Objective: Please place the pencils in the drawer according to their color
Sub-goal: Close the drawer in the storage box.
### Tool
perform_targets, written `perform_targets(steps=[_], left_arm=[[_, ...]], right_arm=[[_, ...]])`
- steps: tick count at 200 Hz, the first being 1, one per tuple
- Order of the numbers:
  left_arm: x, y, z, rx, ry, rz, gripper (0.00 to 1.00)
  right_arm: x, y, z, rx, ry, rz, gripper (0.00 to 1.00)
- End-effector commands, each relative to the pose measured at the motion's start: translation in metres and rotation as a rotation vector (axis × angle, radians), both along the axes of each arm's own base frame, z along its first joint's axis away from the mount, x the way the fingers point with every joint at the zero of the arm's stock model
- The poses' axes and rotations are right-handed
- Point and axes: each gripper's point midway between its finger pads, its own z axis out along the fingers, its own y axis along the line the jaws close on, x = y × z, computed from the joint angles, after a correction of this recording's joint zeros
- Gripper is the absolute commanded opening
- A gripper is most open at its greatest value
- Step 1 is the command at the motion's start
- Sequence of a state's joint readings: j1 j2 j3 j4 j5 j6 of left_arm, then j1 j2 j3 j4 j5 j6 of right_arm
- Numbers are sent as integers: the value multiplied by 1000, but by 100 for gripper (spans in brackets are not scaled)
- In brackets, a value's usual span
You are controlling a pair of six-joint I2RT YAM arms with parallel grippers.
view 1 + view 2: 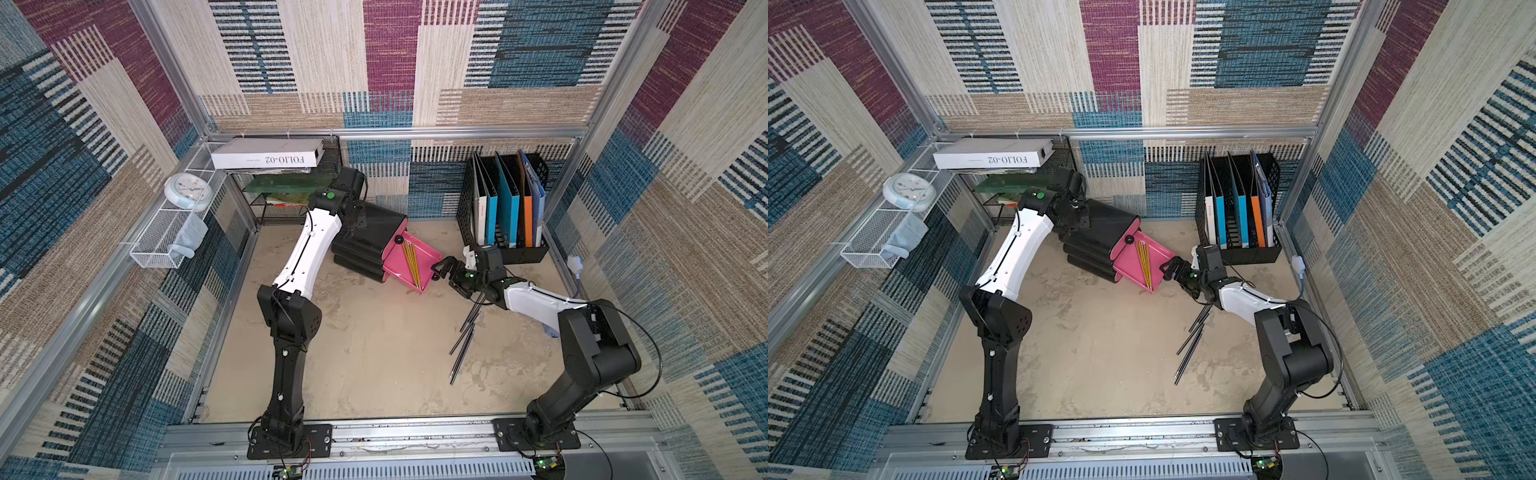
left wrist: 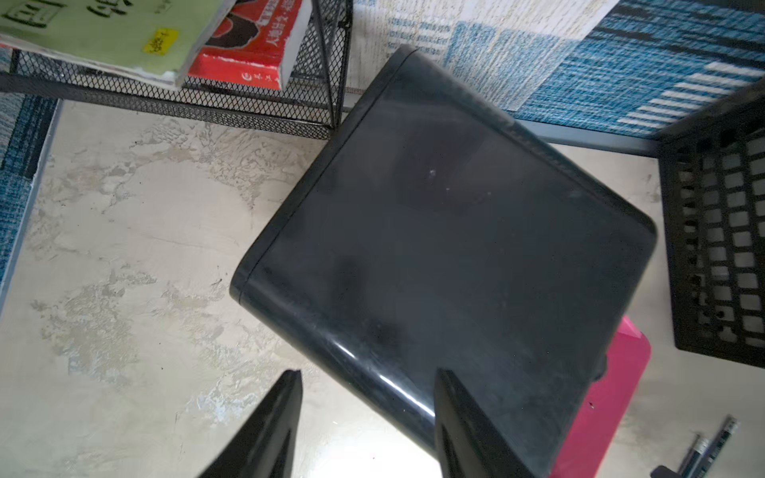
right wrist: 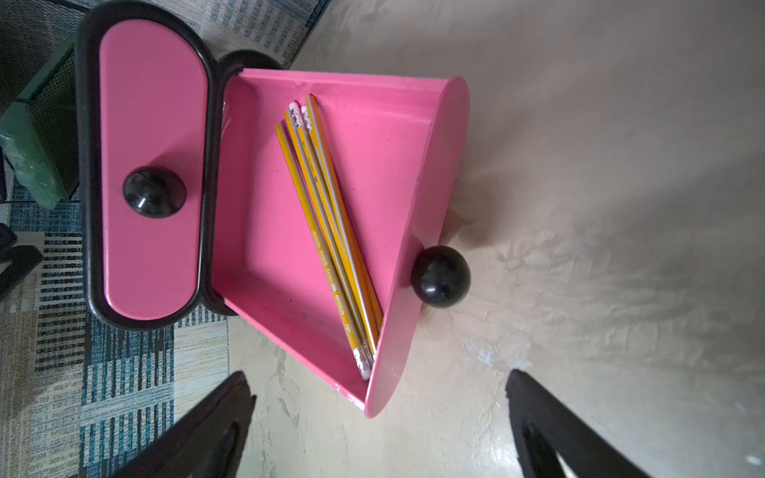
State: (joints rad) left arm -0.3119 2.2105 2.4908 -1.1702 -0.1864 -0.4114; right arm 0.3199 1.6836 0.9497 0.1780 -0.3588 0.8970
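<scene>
Resting near the back edge of the table [image 1: 374,365], the drawer cabinet [image 1: 372,232] has one pink drawer [image 3: 265,248] pulled out, yellow pencils [image 1: 411,259] inside. Left claw [image 2: 368,374] hovers part-spread over the cabinet top (pinching nothing). Right claw [image 1: 441,275], spread wide, faces that drawer; dark pencils [image 1: 467,336] lie on the near side of it, right of the table's middle, long axis roughly front-to-back, nearer the right arm.

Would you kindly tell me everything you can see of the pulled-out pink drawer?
The glossy, plastic-looking pink drawer is pulled well out of the black rounded drawer cabinet, next to a closed pink drawer front. It is a shallow open tray whose rounded front panel bears a round black knob. Several yellow eraser-tipped pencils lie bundled diagonally on its floor, reaching a front corner. The open right end effector sits close before its front; contact cannot be told.
</scene>
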Motion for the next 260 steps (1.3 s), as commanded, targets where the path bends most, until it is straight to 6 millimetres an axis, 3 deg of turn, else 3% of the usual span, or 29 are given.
perform_targets(steps=[1, 115, 160, 199, 260], left_arm=[[2, 4, -9, 10, 23, -4, 55], [7, 0, -48, 23, 100, -14, 54], [5, -1, -59, 29, 129, -14, 53], [3, -3, -63, 31, 140, -25, 52], [1, -6, -67, 29, 154, -38, 50]], right_arm=[[11, 6, 5, 35, -44, 2, 99], [22, 20, -28, 145, -2, 1, 99], [27, 28, -31, 183, 6, 23, 99], [34, 38, -24, 223, 3, 37, 99], [46, 63, 7, 263, -37, 71, 99]])
